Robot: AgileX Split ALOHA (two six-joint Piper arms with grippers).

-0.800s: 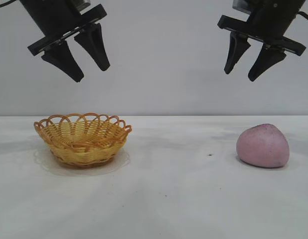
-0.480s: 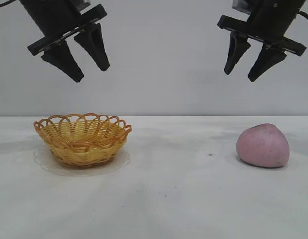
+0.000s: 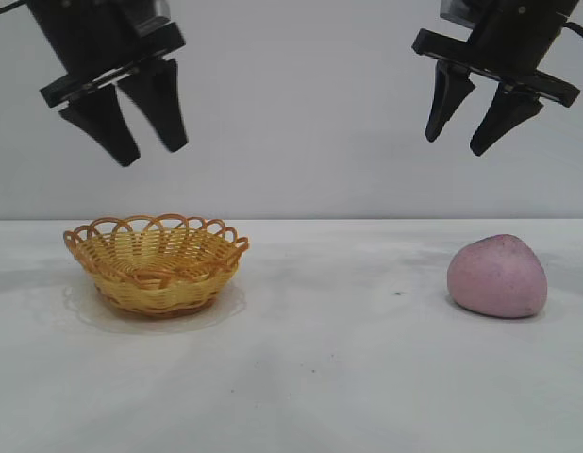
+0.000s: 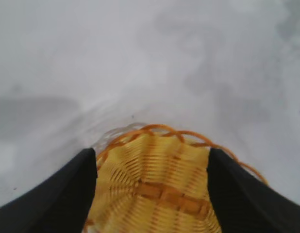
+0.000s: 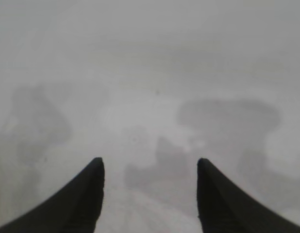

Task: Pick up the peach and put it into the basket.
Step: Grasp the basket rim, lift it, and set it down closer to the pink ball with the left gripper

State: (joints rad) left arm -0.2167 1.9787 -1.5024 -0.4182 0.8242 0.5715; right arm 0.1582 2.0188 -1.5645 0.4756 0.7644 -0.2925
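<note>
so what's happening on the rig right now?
Nothing is held yet. The peach sits on the table at the right, the basket at the left, holding nothing. The left gripper hangs open above the basket, the right gripper open above the peach. The left gripper has begun to lower toward the basket.

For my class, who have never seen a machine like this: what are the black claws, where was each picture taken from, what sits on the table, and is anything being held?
The black claws are grippers on two robot arms. The front picture faces both: the left gripper hangs above the basket, and the right gripper hangs above the peach. Both are open and hold nothing. The other two pictures come from cameras on the wrists, looking down past each gripper's fingers. The left one shows the basket below. The right one shows only bare white table between its fingers. The basket is empty, and the peach lies apart from it on the table, untouched.
</note>
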